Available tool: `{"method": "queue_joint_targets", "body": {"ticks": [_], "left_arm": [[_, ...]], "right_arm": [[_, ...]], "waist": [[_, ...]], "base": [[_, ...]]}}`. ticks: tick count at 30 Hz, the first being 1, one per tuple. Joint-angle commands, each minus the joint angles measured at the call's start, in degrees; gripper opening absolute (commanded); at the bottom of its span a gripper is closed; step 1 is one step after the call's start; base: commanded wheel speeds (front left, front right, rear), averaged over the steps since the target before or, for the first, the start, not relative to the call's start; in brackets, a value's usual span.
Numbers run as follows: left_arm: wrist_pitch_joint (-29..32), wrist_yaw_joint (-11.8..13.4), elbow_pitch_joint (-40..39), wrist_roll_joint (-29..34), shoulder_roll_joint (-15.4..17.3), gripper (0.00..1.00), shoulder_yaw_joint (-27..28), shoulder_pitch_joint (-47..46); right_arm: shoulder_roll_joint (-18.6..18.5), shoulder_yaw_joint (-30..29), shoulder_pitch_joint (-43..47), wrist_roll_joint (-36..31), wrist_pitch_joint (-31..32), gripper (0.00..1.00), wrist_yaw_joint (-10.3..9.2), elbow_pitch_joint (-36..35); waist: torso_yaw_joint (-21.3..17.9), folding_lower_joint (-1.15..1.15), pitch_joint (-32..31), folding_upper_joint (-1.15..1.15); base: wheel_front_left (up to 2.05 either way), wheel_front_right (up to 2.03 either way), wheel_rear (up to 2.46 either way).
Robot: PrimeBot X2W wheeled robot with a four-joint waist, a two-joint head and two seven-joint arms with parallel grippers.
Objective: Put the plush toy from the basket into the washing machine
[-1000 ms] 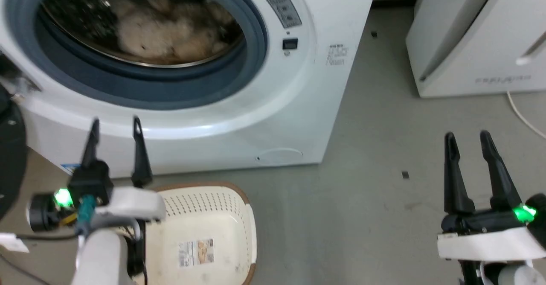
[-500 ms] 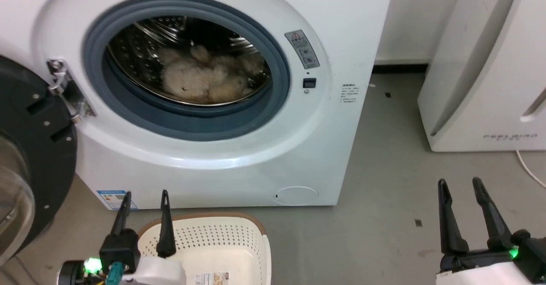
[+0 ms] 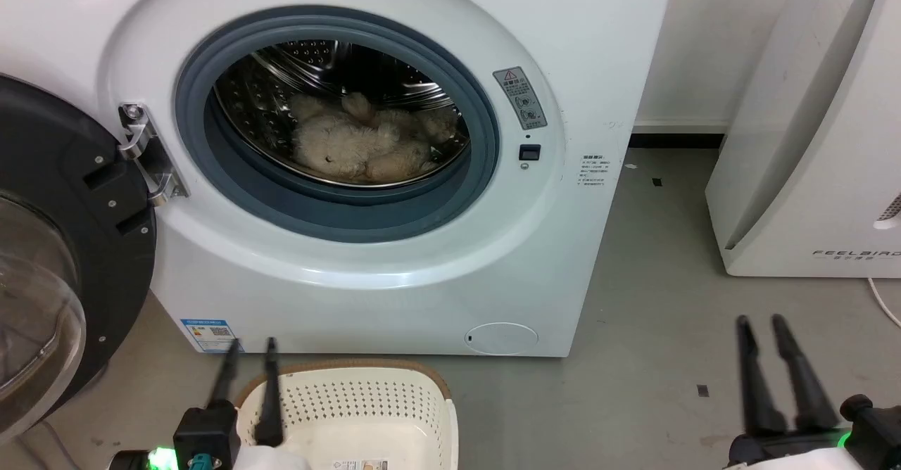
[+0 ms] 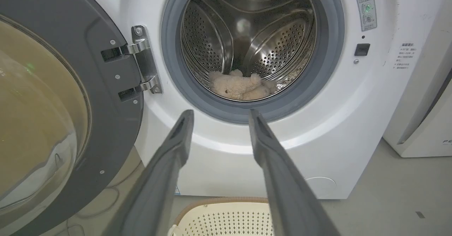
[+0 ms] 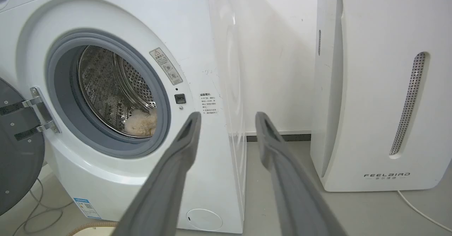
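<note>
The beige plush toy (image 3: 366,146) lies inside the steel drum of the white washing machine (image 3: 394,273), also seen as plush toy (image 4: 240,86) and plush toy (image 5: 141,123). The black-framed glass door (image 3: 49,259) hangs open at the left. On the floor before the machine stands the cream basket (image 3: 366,414) with its brown rim, nothing showing inside it. My left gripper (image 3: 250,347) is closing above the basket's left end. My right gripper (image 3: 760,322) is closing over the bare floor at the lower right. Both hold nothing.
A white FEELBIRD appliance (image 3: 816,146) stands right of the washer, with a strip of grey floor (image 3: 647,301) between them. A white cable (image 3: 883,301) lies on the floor by it. The open door takes up the left side.
The head camera has tilted up, so the washer porthole sits lower in view and both grippers drop toward the bottom edge. Both are closing; the toy stays in the drum.
</note>
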Motion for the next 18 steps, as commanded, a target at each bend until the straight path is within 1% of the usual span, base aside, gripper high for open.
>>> {"method": "queue_joint_targets", "body": {"ticks": [1, 18], "left_arm": [[0.02, -0.01, -0.01, -0.01, 0.00, 0.00, 0.00, 0.00], [1.83, -0.66, -0.91, 0.19, -0.18, 0.00, 0.15, -0.33]], "right_arm": [[0.00, 0.00, -0.01, -0.01, 0.03, 0.00, 0.00, 0.00], [0.00, 0.37, -0.70, -1.32, 1.84, 0.00, -0.01, 0.25]], "waist": [[0.00, 0.01, 0.00, 0.00], [-0.20, 0.01, 0.04, 0.00]], "base": [[0.00, 0.00, 0.00], [0.00, 0.00, 0.00]]}}
